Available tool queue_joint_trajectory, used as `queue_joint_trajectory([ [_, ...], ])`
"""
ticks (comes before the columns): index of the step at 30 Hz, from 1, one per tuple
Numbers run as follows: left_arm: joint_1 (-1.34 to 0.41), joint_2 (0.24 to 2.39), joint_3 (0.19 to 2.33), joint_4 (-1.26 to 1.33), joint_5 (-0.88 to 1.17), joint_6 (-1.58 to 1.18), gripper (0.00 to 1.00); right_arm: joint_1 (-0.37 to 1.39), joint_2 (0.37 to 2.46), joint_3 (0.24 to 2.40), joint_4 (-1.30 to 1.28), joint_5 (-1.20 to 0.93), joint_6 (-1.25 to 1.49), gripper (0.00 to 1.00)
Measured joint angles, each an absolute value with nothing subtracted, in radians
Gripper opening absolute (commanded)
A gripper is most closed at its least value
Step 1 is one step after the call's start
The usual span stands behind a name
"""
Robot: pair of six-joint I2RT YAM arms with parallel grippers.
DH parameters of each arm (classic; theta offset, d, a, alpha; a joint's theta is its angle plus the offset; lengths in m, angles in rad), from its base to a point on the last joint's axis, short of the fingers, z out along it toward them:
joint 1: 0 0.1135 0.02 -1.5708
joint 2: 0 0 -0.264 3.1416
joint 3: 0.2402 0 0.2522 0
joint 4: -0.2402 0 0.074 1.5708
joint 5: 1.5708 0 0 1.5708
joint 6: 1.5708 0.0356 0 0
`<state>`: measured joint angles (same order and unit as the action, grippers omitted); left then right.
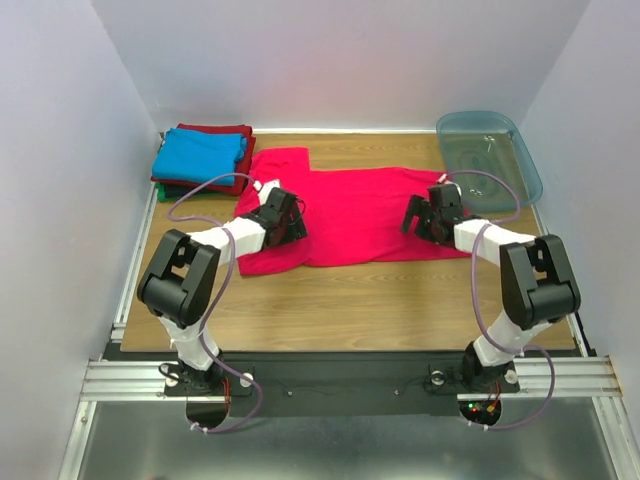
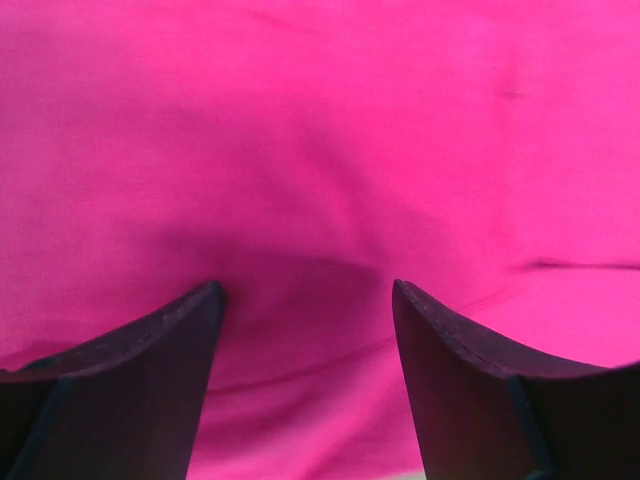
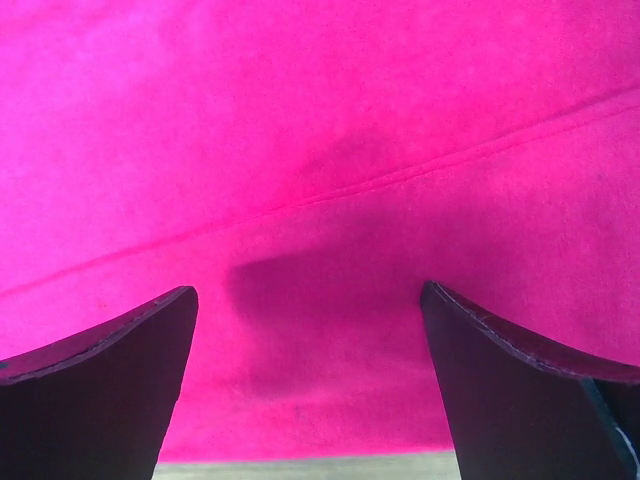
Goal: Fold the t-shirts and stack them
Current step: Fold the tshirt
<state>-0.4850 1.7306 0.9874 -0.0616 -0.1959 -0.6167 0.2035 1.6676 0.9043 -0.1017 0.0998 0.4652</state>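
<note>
The bright pinkish-red t-shirt lies spread flat at the middle of the wooden table. Its long axis runs from 9 to 3 o'clock in the top view, and one sleeve juts toward 11 o'clock.

The left gripper sits low over the shirt's 9 o'clock end. In the left wrist view its two dark fingers stand apart with only pink cloth between them, so it grips nothing. The cloth there is gently rippled and shadowed.

The right gripper sits over the 3 o'clock end. In its wrist view the fingers are likewise spread wide above the fabric, where a seam line crosses. A thin strip of wood shows at 6 o'clock. I cannot tell whether either gripper's fingertips touch the cloth.

At the table's 10 o'clock corner rests the stack of folded t-shirts, with sky blue on top of dark red and a sliver of green beneath. It lies just beside the spread shirt's sleeve. At the 2 o'clock corner stands the translucent blue-grey bin, near the right gripper.
</note>
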Motion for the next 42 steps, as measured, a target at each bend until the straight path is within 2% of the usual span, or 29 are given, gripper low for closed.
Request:
queue_joint_trajectory([
  [5, -0.506, 1.681, 0.888, 0.049, -0.195, -0.661, 0.79, 0.204, 1.53, 0.743, -0.047, 0.093, 0.52, 1.0],
  [12, -0.578, 1.483, 0.664, 0.092, -0.193, -0.788, 0.79, 0.204, 1.235, 0.511, -0.115, 0.067, 0.688, 1.0],
  [15, -0.644, 1.395, 0.605, 0.044, -0.19, -0.864, 0.83, 0.204, 1.091, 0.447, -0.215, 0.072, 0.747, 1.0],
  [18, -0.712, 1.33, 0.573, -0.017, -0.179, -0.926, 0.83, 0.204, 0.93, 0.397, -0.332, 0.074, 0.795, 1.0],
  [20, -0.753, 1.294, 0.567, -0.081, -0.178, -0.984, 0.83, 0.204, 0.748, 0.363, -0.43, 0.082, 0.85, 1.0],
  [24, -0.8, 1.25, 0.569, -0.21, -0.192, -1.065, 0.85, 0.204, 0.567, 0.352, -0.525, 0.089, 0.927, 1.0],
  [27, -0.81, 1.221, 0.579, -0.326, -0.226, -1.1, 0.87, 0.204, 0.551, 0.354, -0.565, 0.101, 0.944, 1.0],
  [31, -0.81, 1.215, 0.661, -0.47, -0.3, -1.104, 0.98, 0.204, 0.628, 0.425, -0.624, 0.139, 0.918, 1.0],
  [38, -0.754, 1.283, 0.971, -0.511, -0.459, -1.003, 0.98, 0.204, 0.88, 0.706, -0.598, 0.196, 0.784, 1.0],
  [42, -0.598, 1.407, 1.11, -0.446, -0.47, -0.878, 0.98, 0.204, 1.084, 0.839, -0.554, 0.222, 0.697, 1.0],
])
